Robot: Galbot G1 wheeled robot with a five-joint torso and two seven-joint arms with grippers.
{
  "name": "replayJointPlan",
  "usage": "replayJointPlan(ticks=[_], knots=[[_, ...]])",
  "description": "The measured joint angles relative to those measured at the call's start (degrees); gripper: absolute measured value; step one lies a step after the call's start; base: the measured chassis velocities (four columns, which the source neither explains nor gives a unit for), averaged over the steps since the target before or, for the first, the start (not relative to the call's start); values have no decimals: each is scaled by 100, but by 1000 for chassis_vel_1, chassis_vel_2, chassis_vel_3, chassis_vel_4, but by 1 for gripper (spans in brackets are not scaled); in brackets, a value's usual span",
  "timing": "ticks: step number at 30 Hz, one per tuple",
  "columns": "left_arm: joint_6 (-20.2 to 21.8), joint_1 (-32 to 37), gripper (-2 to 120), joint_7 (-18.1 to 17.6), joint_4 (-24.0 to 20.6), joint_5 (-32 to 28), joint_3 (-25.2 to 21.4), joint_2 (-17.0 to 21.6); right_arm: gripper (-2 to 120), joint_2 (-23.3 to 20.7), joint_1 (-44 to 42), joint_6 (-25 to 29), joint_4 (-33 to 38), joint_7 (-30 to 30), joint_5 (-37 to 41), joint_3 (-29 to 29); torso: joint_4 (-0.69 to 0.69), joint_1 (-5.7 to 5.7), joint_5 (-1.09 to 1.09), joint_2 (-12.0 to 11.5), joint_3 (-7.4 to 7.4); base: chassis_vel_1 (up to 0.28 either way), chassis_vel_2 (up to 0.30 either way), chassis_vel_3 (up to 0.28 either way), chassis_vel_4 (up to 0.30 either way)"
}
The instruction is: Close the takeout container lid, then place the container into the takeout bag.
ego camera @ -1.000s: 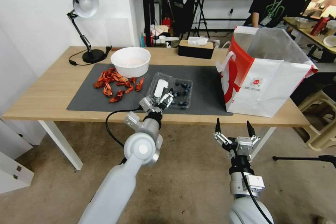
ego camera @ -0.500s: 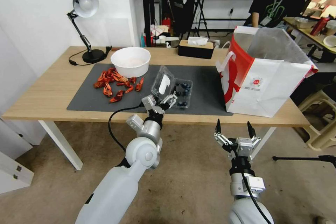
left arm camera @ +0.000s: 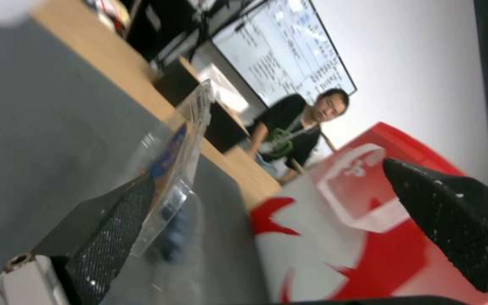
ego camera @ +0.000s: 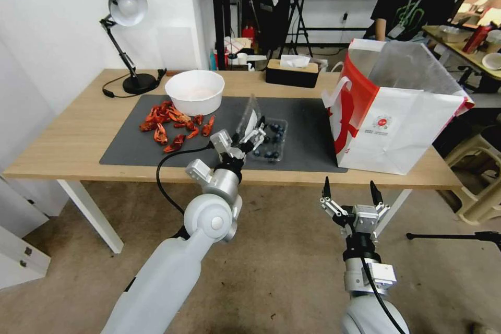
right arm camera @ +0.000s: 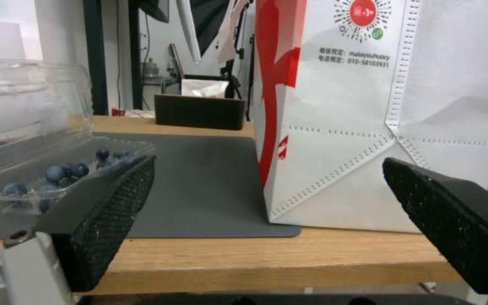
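The takeout container (ego camera: 272, 142) lies on the dark mat with blueberries in its clear base. Its lid (ego camera: 249, 119), bearing the white label, stands nearly upright on the hinge. My left gripper (ego camera: 244, 136) is open at the container's near-left side, one finger resting against the lid's outer face (left arm camera: 183, 140). The takeout bag (ego camera: 397, 115) stands open at the table's right end, white with red sides. My right gripper (ego camera: 349, 192) is open just in front of the table's front edge, above the height of its top, its wrist view facing the container (right arm camera: 52, 171) and the bag (right arm camera: 379, 110).
A white bowl (ego camera: 194, 92) and scattered red crayfish pieces (ego camera: 172, 125) sit left of the container. At the back stand a desk lamp (ego camera: 125, 36) and a black tissue box (ego camera: 292, 72). Bare mat (ego camera: 308, 125) lies between container and bag.
The lid has swung up from lying flat to near upright, pushed by my left gripper moving mainly upward. The right arm has stayed put.
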Motion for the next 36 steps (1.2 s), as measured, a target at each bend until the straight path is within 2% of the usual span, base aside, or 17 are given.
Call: replayJointPlan(ticks=[8,17,22,24,25,28,29,32,33,36], knots=[[83,-225,100,-414,37,-896,15,-179,100,-3,-56,-6,40,1,-6,43,0,0,0,0,0,0,0,0,0],[128,-527,99,-925,403,-1731,-41,-395,100,-21,-84,-6,83,2,9,59,0,0,0,0,0,0,0,0,0],[139,-630,91,-1077,597,-2003,-60,-458,100,-27,-81,-8,91,0,33,57,0,0,0,0,1,0,0,0,0],[150,-642,83,-1089,664,-1976,-44,-461,100,-27,-75,-8,90,-1,38,53,0,0,0,0,0,0,0,0,0],[150,-642,83,-1089,664,-1976,-44,-461,100,-27,-75,-8,90,-1,38,53,0,0,0,0,0,0,0,0,0],[174,-635,68,-941,794,-1478,88,-404,100,-40,-22,-65,125,-7,186,31,0,0,0,0,0,0,0,0,0],[174,-635,68,-941,794,-1478,88,-404,100,-40,-22,-65,125,-7,186,31,0,0,0,0,0,0,0,0,0],[177,-602,55,-802,863,-1007,229,-329,100,-105,98,-258,228,-9,556,-9,0,0,0,0,0,0,0,0,0],[177,-602,55,-802,863,-1007,229,-329,100,-105,98,-258,228,-9,556,-9,0,0,0,0,0,0,0,0,0],[181,-579,39,-722,947,-589,396,-274,100,-256,351,-563,344,3,1115,-27,1,0,0,0,0,0,0,0,0]])
